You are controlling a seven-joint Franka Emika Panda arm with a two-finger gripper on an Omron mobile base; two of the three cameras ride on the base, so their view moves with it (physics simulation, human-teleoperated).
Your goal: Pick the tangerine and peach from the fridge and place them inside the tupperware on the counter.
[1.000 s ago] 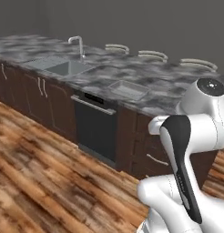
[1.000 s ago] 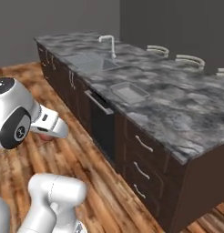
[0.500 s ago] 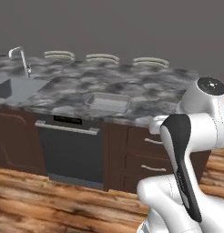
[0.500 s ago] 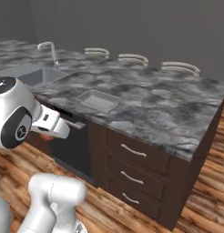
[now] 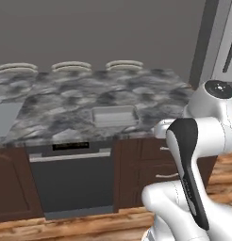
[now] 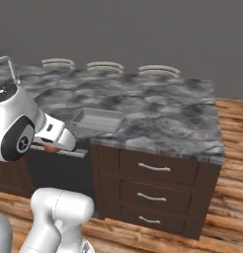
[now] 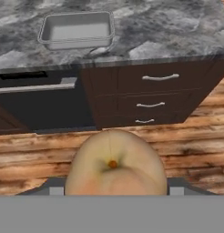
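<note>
Hand view: the gripper (image 7: pixel 113 191) is closed around the peach (image 7: pixel 114 164). The empty tupperware (image 7: pixel 77 30) sits on the counter (image 7: pixel 168 27), far off at 11 o'clock.

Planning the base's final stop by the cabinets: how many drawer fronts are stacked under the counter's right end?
3 drawers, stacked under the counter, right of the dishwasher: top drawer, middle drawer, bottom drawer. Others may be hidden beyond the frame.
</note>
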